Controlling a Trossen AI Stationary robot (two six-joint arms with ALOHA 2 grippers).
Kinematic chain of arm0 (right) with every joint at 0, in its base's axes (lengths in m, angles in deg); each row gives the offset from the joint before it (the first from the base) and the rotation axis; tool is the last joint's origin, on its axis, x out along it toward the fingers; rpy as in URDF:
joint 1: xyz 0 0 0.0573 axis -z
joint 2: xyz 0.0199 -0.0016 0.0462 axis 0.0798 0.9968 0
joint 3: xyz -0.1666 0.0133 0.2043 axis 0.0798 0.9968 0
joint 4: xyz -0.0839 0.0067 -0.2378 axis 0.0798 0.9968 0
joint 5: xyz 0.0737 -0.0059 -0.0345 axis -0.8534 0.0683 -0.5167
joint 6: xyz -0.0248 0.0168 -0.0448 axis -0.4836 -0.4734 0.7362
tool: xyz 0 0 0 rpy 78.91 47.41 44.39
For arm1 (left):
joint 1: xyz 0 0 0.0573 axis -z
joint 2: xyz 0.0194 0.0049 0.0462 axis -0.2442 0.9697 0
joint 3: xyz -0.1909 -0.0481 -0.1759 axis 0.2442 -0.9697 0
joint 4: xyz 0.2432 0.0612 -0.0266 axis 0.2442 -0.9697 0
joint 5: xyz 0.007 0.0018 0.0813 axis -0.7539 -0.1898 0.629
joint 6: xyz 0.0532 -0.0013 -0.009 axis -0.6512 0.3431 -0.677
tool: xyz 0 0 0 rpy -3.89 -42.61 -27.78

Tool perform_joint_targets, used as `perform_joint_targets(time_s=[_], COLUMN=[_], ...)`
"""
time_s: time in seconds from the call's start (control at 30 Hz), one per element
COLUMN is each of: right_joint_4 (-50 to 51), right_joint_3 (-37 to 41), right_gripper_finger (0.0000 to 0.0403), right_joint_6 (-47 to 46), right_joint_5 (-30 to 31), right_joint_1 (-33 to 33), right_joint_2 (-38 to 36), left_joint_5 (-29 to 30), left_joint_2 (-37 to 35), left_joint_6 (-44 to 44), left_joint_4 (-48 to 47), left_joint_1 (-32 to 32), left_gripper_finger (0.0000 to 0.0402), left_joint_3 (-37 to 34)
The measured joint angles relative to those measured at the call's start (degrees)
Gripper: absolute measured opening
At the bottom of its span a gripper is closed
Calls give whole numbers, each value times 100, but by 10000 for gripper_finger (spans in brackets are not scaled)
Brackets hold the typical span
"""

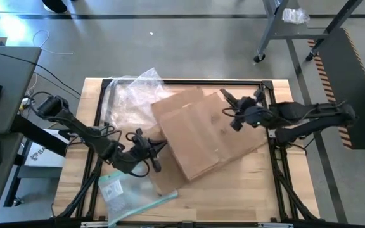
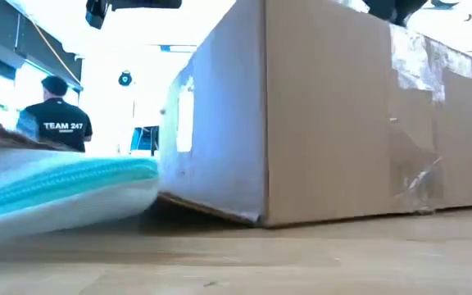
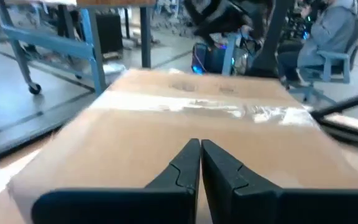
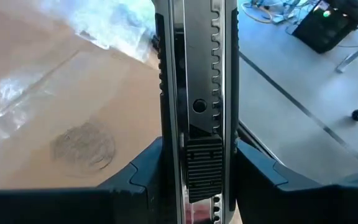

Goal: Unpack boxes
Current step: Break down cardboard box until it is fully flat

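The taped cardboard box (image 1: 211, 133) lies mid-table, long axis running near-left to far-right; the right gripper (image 1: 236, 111), clamped on a utility knife (image 4: 194, 106), hangs over its far-right top, nearer the tape than the closed left gripper (image 1: 154, 147).

Bubble wrap (image 1: 132, 95) lies crumpled at eleven o'clock on the wooden table (image 1: 246, 190) — a clear pouch (image 1: 116, 189) with a teal edge at seven. Beyond, a person (image 2: 56, 119) in a dark shirt — another sits on a chair (image 3: 328, 59).
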Motion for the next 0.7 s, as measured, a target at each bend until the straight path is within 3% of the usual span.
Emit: perform_joint_targets(time_s=[0.23,0.37,0.47,0.6,0.7], right_joint_4=[-500,-1058,-1601,-3103,-4473], right_joint_3=[582,846,1196,1571,1628], right_gripper_finger=[124,124,124,124,124], right_joint_6=[14,19,139,979,1878], right_joint_5=[-714,-919,-903,-967,-1490], right_joint_1=[370,331,551,1135,1692], right_joint_2=[325,417,617,1043,1546], left_joint_5=[-38,-214,-872,-2424,-3075], left_joint_2=[115,26,21,109,296], left_joint_6=[190,-164,-254,-174,54], left_joint_4=[-1,0,19,36,45], left_joint_1=[60,-300,-669,-997,-1003], left_gripper_finger=[0,0,0,0,0], left_joint_3=[0,13,15,19,19])
